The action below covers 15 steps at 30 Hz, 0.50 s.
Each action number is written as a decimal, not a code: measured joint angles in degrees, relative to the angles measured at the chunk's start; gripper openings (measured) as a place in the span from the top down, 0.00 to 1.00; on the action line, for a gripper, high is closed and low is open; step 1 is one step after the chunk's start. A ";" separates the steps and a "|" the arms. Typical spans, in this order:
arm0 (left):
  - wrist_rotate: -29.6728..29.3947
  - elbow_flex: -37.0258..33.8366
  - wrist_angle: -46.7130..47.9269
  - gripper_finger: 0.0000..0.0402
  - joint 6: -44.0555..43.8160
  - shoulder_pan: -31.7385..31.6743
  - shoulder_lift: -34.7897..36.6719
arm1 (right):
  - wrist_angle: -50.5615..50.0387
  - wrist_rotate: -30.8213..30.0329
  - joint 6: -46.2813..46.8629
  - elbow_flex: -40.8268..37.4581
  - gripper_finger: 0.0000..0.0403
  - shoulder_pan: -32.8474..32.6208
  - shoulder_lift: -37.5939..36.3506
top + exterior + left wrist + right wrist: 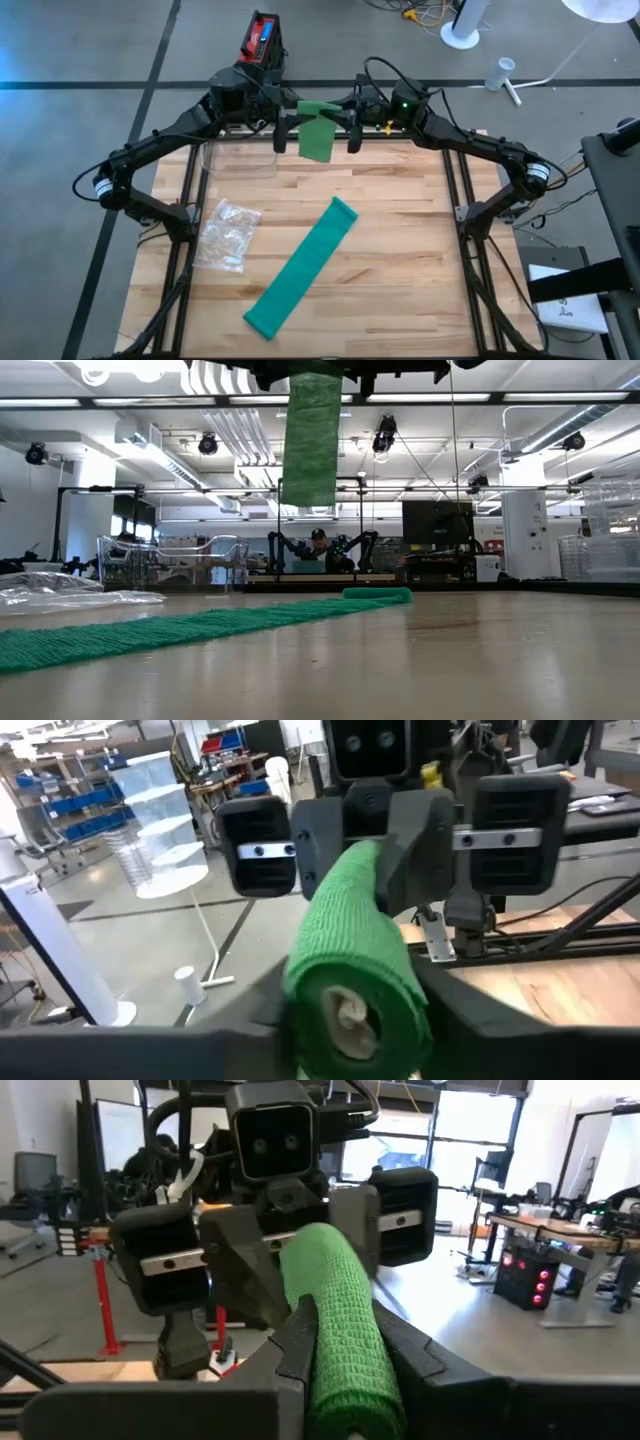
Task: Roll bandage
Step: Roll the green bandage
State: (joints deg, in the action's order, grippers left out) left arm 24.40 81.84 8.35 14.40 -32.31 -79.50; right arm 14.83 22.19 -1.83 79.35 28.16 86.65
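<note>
A green bandage roll [318,108] is held in the air over the table's far edge, between my two grippers, which face each other. Its loose tail [317,142] hangs straight down, also seen in the low view as the tail [312,440]. My left gripper [293,117] is closing on the roll's left end and my right gripper [343,117] is shut on its right end. A second green bandage [300,268] lies flat and unrolled on the table, slanting from the near left to the middle, with its far end [377,594] slightly rolled. My left gripper is closing on the roll's left end [350,990] between its two fingers. It comes in level from the table's left, fingers lying along the roll. The roll is lifted clear, roughly level, its tail hanging slack. My right gripper pinches the roll's right end [345,1370] between its two fingers. It comes in level from the table's right, fingers lying along the roll. The roll is clear of the table and reaches across to the other gripper.
A crumpled clear plastic bag [228,235] lies at the table's left. A clear plastic container [238,158] stands at the far left, near the left arm. A red and black device [262,38] sits on the floor beyond the table.
</note>
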 joint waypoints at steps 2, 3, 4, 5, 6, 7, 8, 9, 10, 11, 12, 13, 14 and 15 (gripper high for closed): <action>0.22 0.00 -0.10 0.86 -0.01 -0.30 0.00 | 0.04 0.02 1.12 0.00 0.84 0.00 0.00; 0.34 0.00 -0.04 0.91 0.01 -0.53 0.00 | 0.04 0.06 1.71 0.00 0.83 0.00 0.00; 0.46 0.00 -0.01 0.92 0.13 -0.65 -0.02 | 0.04 0.25 2.44 0.00 0.81 0.02 0.00; 0.51 0.00 -0.01 0.92 0.57 -0.73 -0.02 | 0.00 0.33 3.33 0.00 0.80 0.04 0.00; 0.53 0.00 0.04 0.92 1.39 -0.75 -0.02 | 0.02 0.42 4.20 0.00 0.78 0.04 0.00; 0.53 0.00 0.20 0.91 2.58 -0.77 -0.02 | -0.01 0.57 5.22 0.00 0.76 0.04 0.00; 0.52 0.00 0.48 0.88 3.59 -0.79 -0.02 | -0.21 1.07 5.81 0.00 0.75 0.04 0.00; 0.61 0.00 0.78 0.84 4.34 -0.79 -0.02 | -0.45 1.98 6.18 0.00 0.73 0.05 0.00; 0.64 -0.02 0.92 0.80 4.75 -0.77 -0.02 | -0.64 2.93 6.32 0.00 0.72 0.07 0.00; 0.62 -0.03 0.96 0.75 4.94 -0.77 -0.02 | -0.75 3.58 6.31 0.00 0.71 0.09 0.00; 0.62 -0.05 1.00 0.72 5.02 -0.77 -0.02 | -0.81 4.23 6.04 0.00 0.69 0.09 0.00; 0.60 -0.07 1.04 0.69 5.04 -0.79 -0.02 | -0.90 4.58 5.71 0.09 0.68 0.09 0.00; 0.58 -0.07 1.00 0.67 5.10 -0.81 -0.02 | -1.09 4.75 5.36 0.18 0.68 0.12 -0.02; 0.54 -0.07 0.96 0.65 5.19 -0.81 -0.02 | -1.49 4.88 4.87 0.27 0.67 0.21 -0.04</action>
State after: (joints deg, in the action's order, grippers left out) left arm 24.93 81.78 9.30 19.59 -33.12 -79.53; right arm 13.34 27.08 3.04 79.62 28.37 86.61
